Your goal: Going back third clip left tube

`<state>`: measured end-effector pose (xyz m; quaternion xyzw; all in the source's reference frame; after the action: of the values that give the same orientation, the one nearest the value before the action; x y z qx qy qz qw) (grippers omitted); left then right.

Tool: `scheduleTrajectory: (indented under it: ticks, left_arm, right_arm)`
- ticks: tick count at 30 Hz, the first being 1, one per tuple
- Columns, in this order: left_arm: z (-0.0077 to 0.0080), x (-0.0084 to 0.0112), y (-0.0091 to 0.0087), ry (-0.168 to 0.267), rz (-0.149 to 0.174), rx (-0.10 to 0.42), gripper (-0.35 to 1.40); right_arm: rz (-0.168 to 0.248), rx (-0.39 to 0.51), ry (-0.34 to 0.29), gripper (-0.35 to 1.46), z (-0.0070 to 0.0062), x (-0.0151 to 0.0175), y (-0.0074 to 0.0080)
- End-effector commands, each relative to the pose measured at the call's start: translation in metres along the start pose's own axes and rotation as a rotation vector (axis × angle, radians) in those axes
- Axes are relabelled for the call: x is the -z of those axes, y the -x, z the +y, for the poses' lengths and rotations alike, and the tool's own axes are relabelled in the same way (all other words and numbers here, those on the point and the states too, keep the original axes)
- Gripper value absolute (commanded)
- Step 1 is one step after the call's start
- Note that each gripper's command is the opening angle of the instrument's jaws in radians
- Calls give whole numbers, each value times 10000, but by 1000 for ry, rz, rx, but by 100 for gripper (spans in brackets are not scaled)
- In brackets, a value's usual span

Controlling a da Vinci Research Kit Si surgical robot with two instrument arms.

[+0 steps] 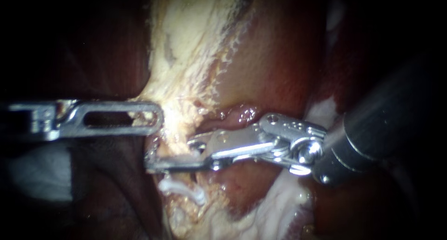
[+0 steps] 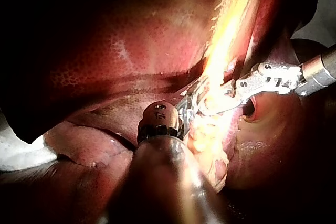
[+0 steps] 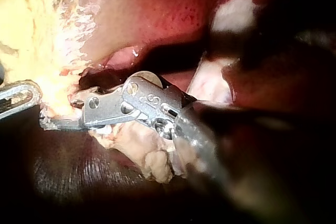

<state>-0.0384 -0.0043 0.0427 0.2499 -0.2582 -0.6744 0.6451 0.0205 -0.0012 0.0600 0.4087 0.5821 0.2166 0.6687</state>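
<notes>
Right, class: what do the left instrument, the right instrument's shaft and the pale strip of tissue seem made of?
Left instrument: bright polished metal, by its mirror glints. Right instrument's shaft: dark, matt, perhaps coated metal or plastic. Pale strip of tissue: soft, moist, probably fatty; yellow-white, ragged-edged.

Two instruments on show at the bench: one left instrument and one right instrument. Between them is one pale fatty band of tissue, set against one mottled red liver.
</notes>
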Motion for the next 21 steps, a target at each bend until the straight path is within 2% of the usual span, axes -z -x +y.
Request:
scheduleTrajectory:
  ticks: [1, 6, 7, 9, 10, 12, 13, 17, 21]
  left_arm:
    - [0, 0, 0, 0, 0, 0, -35]
    - [0, 1, 0, 0, 0, 0, -35]
    - [0, 1, 0, 0, 0, 0, -35]
    - [0, 1, 0, 0, 0, 0, -35]
    - [0, 1, 0, 0, 0, 0, -35]
    - [0, 1, 0, 0, 0, 0, -35]
    - [0, 1, -1, 0, 0, 0, -35]
    - [-2, 2, -2, 0, -1, 1, -35]
    - [-4, 3, -3, 1, -1, 1, -35]
  right_arm:
    - [0, 0, 0, -35, 0, -1, 0]
    - [0, 1, 1, -35, -2, -2, 0]
    - [-1, 1, -5, -24, -3, -3, 0]
    - [-1, 0, -8, 18, -4, -6, -2]
    - [-1, 0, -8, 32, -5, -8, -4]
    - [3, 0, -8, 45, -6, -12, -6]
    - [10, 29, -9, 51, -6, -14, -7]
    - [44, 81, -16, 56, -3, -17, -8]
    - [52, 122, 10, 58, 0, -13, -7]
